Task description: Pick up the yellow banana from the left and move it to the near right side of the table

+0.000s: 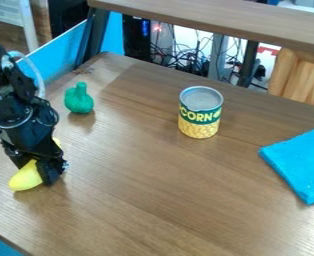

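At the left of the table, the black gripper (38, 169) points down and is shut on a yellow elongated object (26, 178). One rounded end of it sticks out at the lower left, and a small bit shows behind the gripper; its middle is hidden by the gripper. Farther back stands a green, bulb-shaped object (79, 100) with a short neck, apart from the arm. A corn can (200, 114) stands upright right of centre. Near the right edge lies a folded blue cloth (301, 165).
The brown wooden table (153, 200) spans most of the view. Beyond its back edge are a raised wooden beam (233, 19), dark metal legs and tangled cables (186, 62). A blue panel (61, 52) runs along the back left.
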Robot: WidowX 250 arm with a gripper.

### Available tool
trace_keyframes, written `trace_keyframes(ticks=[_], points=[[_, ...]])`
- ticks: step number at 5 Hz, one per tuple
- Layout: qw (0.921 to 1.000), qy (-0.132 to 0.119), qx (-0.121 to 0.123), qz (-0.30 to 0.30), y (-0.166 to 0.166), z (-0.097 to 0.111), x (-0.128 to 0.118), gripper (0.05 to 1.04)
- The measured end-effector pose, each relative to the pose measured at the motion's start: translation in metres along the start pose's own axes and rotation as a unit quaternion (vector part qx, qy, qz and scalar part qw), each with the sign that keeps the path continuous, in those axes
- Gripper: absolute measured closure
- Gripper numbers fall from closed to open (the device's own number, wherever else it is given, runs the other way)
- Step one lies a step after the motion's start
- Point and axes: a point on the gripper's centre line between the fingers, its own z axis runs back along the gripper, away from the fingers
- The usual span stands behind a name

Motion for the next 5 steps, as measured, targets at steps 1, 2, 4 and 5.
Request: trace_keyframes(ticks=[1, 2, 4, 5], points=[[0.9996, -0.026, -0.013, -0.001, -0.009, 0.037, 0.006, 0.47], [0.9964, -0.056, -0.036, -0.053, -0.042, 0.066, 0.021, 0.47], [0.9742, -0.068, -0.083, -0.199, -0.142, 0.088, 0.037, 0.47], [0.9564, -0.045, -0.105, -0.269, -0.195, 0.072, 0.024, 0.47]])
